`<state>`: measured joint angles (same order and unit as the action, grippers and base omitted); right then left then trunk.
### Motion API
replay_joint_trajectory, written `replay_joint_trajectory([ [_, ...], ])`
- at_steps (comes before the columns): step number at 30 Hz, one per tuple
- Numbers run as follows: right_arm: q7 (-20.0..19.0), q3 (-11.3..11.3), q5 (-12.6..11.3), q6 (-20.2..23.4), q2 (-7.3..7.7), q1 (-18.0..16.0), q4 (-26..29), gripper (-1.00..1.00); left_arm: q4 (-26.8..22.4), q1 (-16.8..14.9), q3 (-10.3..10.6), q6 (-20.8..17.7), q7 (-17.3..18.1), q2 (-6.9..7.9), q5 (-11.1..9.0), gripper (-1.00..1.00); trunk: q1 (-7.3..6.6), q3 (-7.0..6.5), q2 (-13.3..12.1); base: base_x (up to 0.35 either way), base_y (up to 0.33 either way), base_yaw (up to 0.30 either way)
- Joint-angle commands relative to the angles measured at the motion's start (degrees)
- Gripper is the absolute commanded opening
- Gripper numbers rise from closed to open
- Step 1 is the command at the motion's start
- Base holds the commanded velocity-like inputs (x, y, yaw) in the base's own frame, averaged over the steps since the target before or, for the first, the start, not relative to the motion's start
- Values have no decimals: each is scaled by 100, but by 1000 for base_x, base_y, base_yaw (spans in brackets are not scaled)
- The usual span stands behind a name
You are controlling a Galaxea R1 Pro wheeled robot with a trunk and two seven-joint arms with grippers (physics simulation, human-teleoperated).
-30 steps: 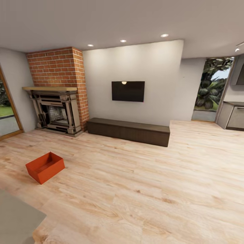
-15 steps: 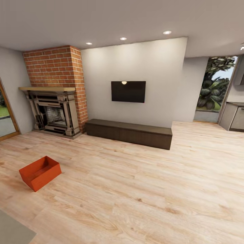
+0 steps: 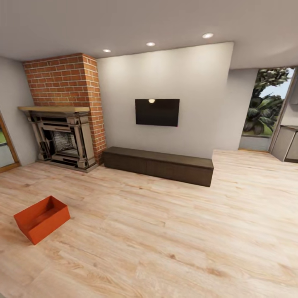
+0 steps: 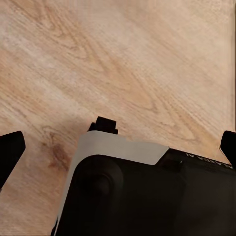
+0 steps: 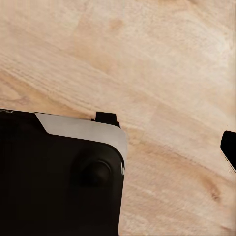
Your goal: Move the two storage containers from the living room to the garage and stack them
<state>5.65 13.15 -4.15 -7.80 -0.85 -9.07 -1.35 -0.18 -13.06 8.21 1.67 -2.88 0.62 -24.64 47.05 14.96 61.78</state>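
One of the storage containers [image 3: 41,218], an orange-red open-top bin, sits on the living room's light wood-plank floor [image 3: 174,231] at the head view's lower left, in front of the fireplace. It looks empty. In the left wrist view my left gripper [image 4: 118,152] is open, with black fingertips [image 4: 10,152] at both edges of the picture over wood planks and the robot's dark base. In the right wrist view my right gripper [image 5: 118,152] also looks open: one fingertip [image 5: 229,150] shows at the edge, and nothing is held.
A red brick fireplace [image 3: 62,136] stands at the back left. A long dark low cabinet [image 3: 159,164] runs along the wall under the TV [image 3: 157,111]. A glass door [image 3: 4,147] is at the far left, a window [image 3: 267,103] and grey cabinets [image 3: 289,142] at the right.
The whole head view has shifted as the camera moved: the container now sits lower and further left in the picture, and the grey corner at the bottom left has left the view.
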Motion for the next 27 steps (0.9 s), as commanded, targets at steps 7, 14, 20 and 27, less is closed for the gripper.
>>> replay_joint_trajectory([
  [7, 15, 47, -49, -29, -3, -7, -14, 100, 0, -3, 49, 11, -15, 0, -49, 100, 4, 7, 4, 325, 0, 0],
  [14, 15, 40, -51, -29, -3, -7, -14, 100, 0, -3, 49, 9, -16, 0, -49, 100, 4, 7, 4, 325, 0, 0],
  [20, 15, 47, -44, -29, -3, -7, -14, 100, 0, -3, 49, 9, -14, 0, -50, 100, 4, 7, 4, 325, 0, 0],
  [27, 15, 47, -48, -29, -3, -7, -14, 100, 1, -3, 49, 9, -12, 0, -50, 100, 4, 7, 4, 325, 0, 0],
])
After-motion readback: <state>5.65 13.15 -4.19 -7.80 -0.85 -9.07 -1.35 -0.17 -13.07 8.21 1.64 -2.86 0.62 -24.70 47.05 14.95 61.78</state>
